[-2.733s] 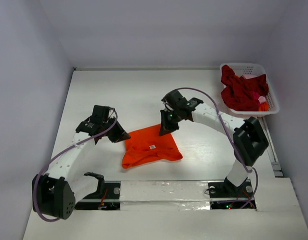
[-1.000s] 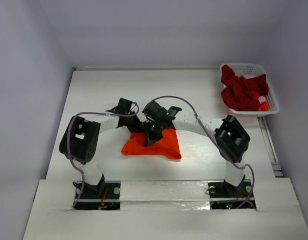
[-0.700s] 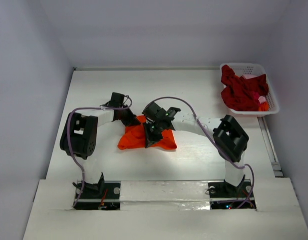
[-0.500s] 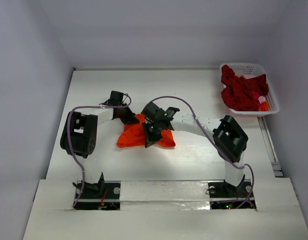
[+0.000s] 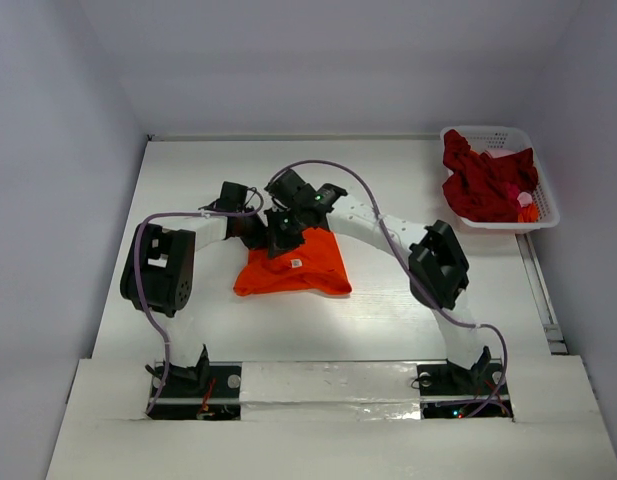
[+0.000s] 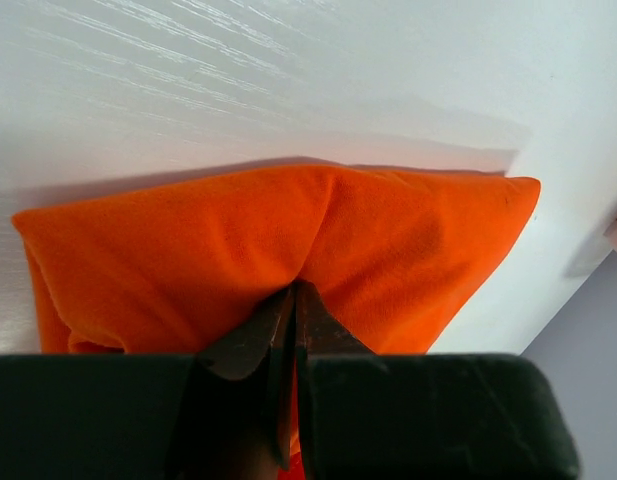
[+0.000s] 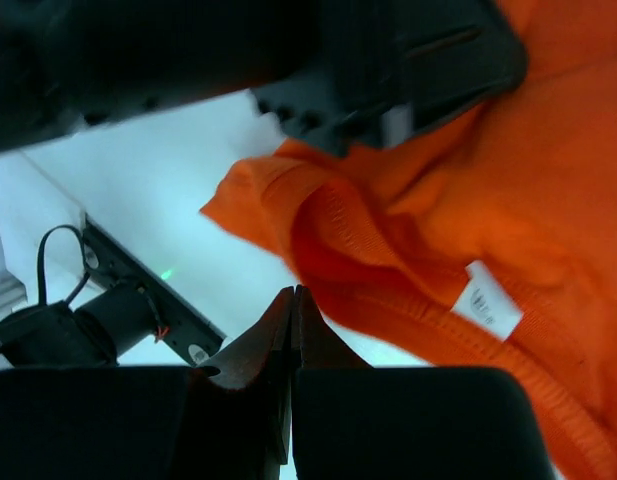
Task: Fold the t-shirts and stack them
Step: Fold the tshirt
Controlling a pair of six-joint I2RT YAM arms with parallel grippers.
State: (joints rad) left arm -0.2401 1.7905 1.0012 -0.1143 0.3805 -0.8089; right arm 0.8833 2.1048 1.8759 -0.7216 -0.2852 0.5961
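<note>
Fold in hand: orange t-shirt on the desk.
Left fingers pinched shut on its far edge, right fingers shut and empty above it; next I'd lay it flat, then release.

From here I see my right gripper, its fingers pressed together in the air above the orange t-shirt, white neck label alongside, black arm housing overhead, on the white table.
</note>
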